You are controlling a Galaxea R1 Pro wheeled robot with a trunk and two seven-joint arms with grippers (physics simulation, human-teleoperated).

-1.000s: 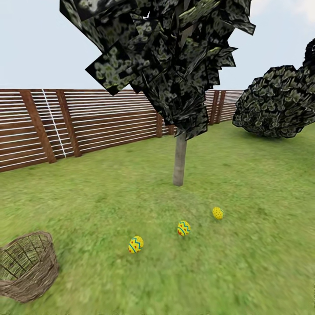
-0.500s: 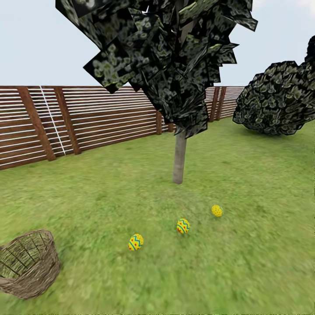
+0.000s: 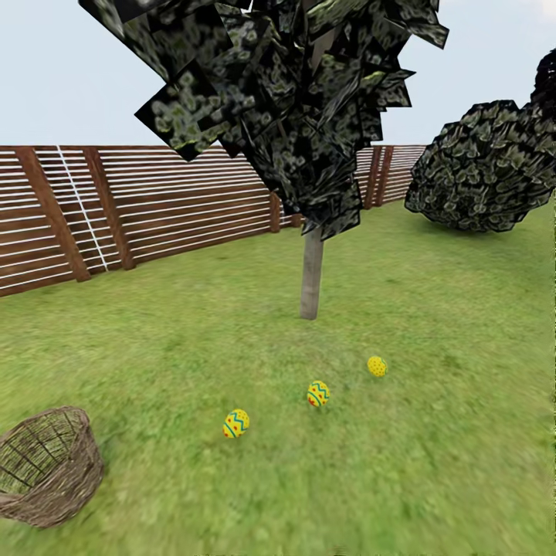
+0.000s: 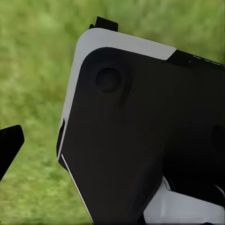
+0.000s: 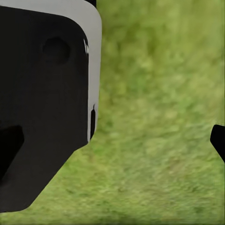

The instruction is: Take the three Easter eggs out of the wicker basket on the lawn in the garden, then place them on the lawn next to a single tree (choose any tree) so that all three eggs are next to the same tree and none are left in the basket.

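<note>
The round brown open-weave wicker basket (image 3: 45,468) sits at 8 o'clock in the head view, its left edge cut off and its inside showing no egg. Three small yellow Easter eggs lie on the mottled green lawn (image 3: 432,432) in a loose row before the thin grey-brown tree trunk (image 3: 311,272): two zigzag-striped eggs (image 3: 236,423) (image 3: 317,394) and one red-dotted egg (image 3: 377,366). A slatted brown fence (image 3: 154,208) and a rounded bush (image 3: 483,166) stand behind. In the wrist views, dark robot casing blocks much of the grass; whether either hand is open or closed, I cannot tell.
</note>
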